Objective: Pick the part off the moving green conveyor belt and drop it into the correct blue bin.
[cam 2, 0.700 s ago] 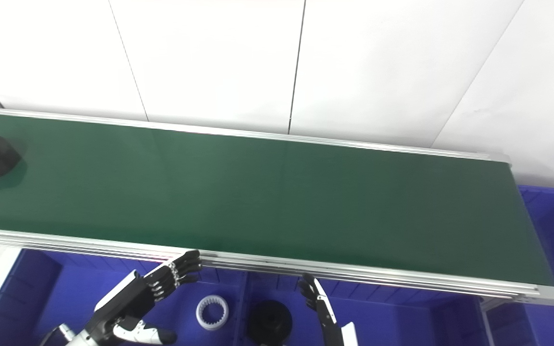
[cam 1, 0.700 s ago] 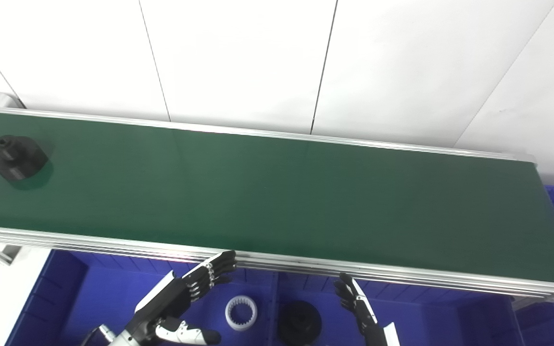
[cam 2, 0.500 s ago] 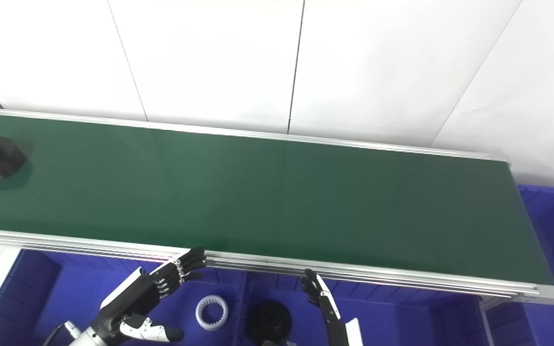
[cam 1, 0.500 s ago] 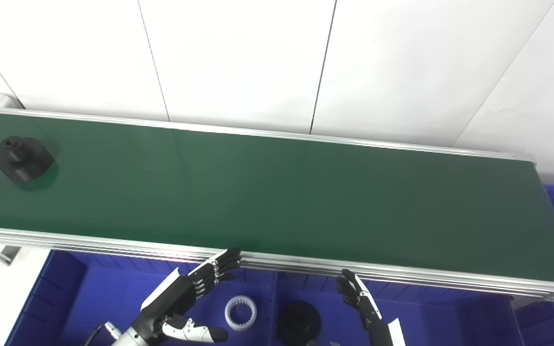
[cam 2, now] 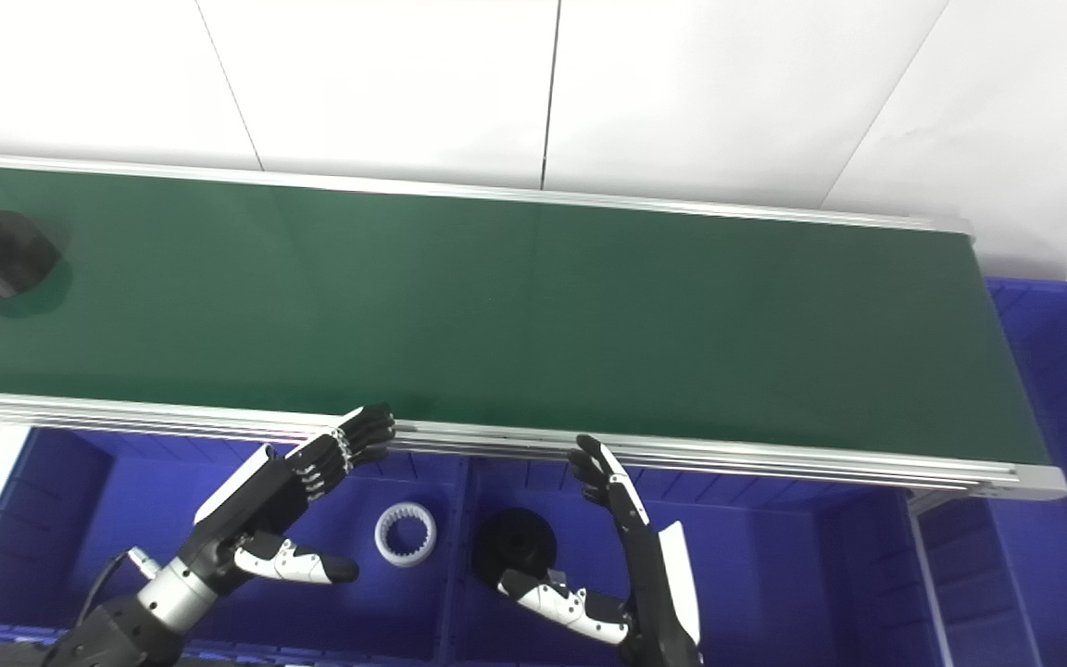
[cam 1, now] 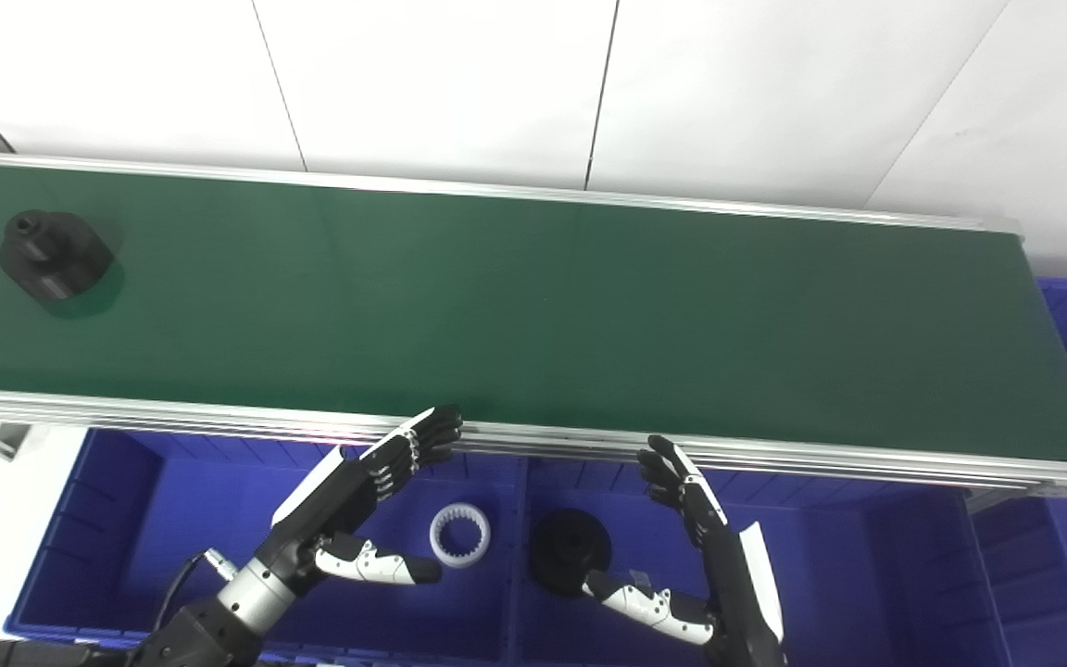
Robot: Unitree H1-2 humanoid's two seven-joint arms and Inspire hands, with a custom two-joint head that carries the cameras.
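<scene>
We see the part [cam 1: 54,257] far left on the belt [cam 1: 533,306]; our left hand [cam 1: 367,482] is nearer, both it and the right hand [cam 1: 691,500] spread wide, empty.

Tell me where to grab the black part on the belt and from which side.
Take the black part around its wide lower body, coming from above. It stands upright on the green belt with a narrow holed neck on top; the broader body probably gives the fingers surer purchase.

The part [cam 1: 55,256] sits on the conveyor belt [cam 1: 533,306] at its far left. Near of the belt, bins [cam 1: 126,519] hold a ring [cam 1: 459,534] left of a disc [cam 1: 571,563].
</scene>
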